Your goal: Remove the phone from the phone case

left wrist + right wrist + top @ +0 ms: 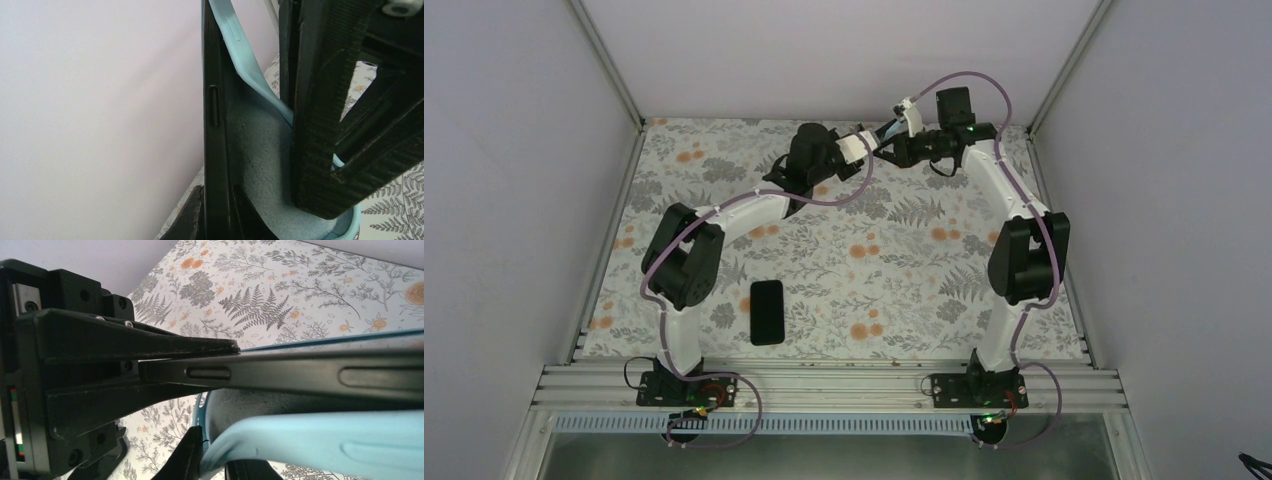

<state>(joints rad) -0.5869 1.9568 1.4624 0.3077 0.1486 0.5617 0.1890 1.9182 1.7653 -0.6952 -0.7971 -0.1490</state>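
We see both arms reaching to the far side of the table (904,250), with their claws meeting above it. The left gripper (216,200) is clenched on the phone (214,125). In the left wrist view the phone stands edge-on, its side buttons facing the camera. From the right wrist, that gripper's two fingers pinch one end of the phone flat between them.

The right gripper (214,452) is clamped on the rim of the case (325,440). The phone sits only partly in the case. The near long wall of the case is bowed well away from the phone's side, baring the dull inner face of the case. A thin blue rim runs just along the phone's far edge. We cannot tell how much of that far side is seated.

The other phone (767,312), all black, lies flat on the table near the arm bases. It is closer to the left arm and well apart from both grippers.
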